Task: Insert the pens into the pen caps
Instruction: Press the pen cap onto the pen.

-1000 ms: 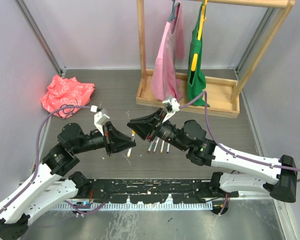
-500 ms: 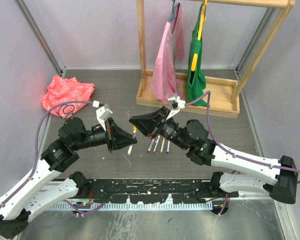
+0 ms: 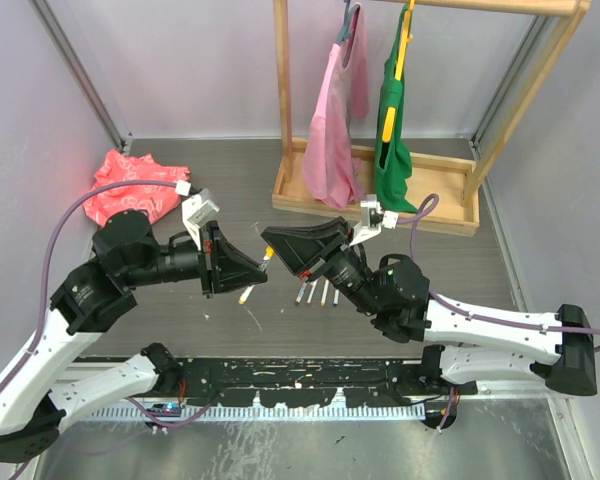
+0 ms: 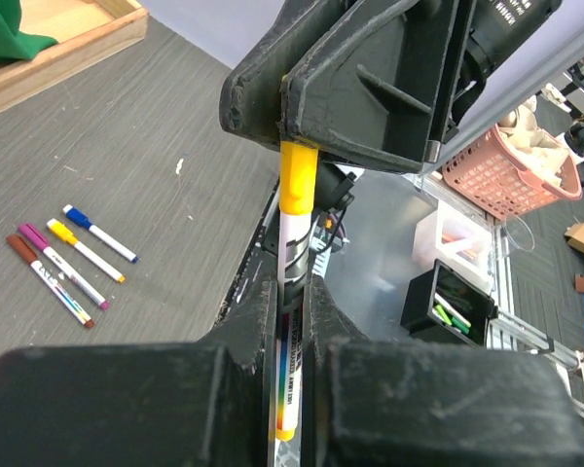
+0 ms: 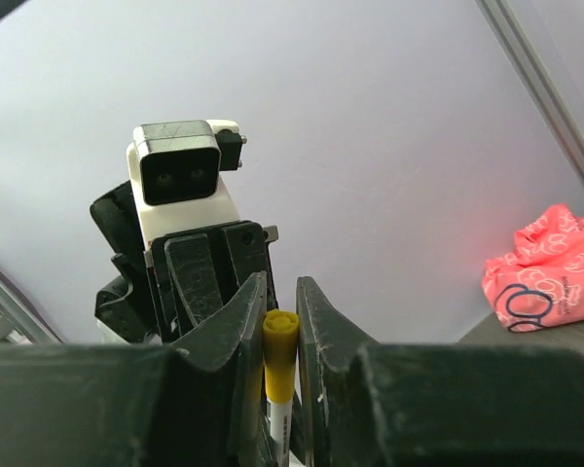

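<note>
The left gripper (image 4: pixel 290 289) clamps the pen (image 4: pixel 293 233) tight. Straight ahead of it, the right gripper (image 5: pixel 280 284) pinches the yellow cap (image 5: pixel 279 352).

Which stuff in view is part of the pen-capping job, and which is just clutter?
Job: held pen, yellow cap on its tip, four capped pens lying loose.
Clutter: red cloth, wooden rack, pink garment, green garment.
</note>
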